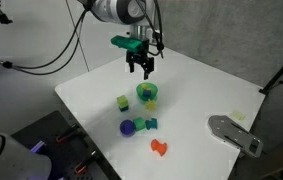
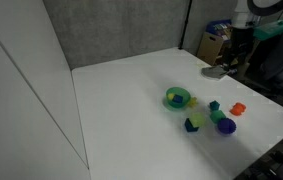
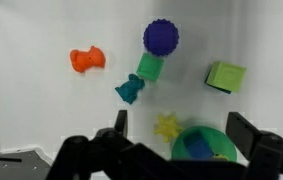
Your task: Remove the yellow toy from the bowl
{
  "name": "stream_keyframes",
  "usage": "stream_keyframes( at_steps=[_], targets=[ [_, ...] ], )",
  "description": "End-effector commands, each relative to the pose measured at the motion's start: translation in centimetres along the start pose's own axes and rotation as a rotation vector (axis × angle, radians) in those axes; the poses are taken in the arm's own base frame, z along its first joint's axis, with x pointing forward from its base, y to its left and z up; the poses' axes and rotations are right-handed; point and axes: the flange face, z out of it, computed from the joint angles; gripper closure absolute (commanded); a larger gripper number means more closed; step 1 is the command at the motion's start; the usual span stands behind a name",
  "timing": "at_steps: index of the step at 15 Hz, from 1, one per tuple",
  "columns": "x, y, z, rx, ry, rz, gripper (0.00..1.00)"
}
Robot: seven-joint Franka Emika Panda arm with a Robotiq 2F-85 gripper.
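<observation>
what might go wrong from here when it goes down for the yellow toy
1. The yellow toy is tiny and sits right at the rim of the green bowl, so a finger of the open end effector may land on the rim and tip or shove the bowl.
2. The lime-green block lies close by; a sliding bowl might knock it.

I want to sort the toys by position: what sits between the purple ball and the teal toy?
A green block lies between the purple ball and the teal toy. The wrist view shows this most clearly.
</observation>
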Motion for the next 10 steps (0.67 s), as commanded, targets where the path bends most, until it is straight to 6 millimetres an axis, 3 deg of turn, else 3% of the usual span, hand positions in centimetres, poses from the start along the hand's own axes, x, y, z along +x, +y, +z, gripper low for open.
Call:
stream_keyframes(
  at_steps=[1,4,10],
  targets=[
    [-3.5,0.6,-1.4,0.001,0.122,-0.011,0.0],
    [-4.9,0.6,-1.7,0.034,0.195,-0.009,0.0],
    [-5.4,0.3,-1.3,0.112,0.164,-0.042,0.0]
  ],
)
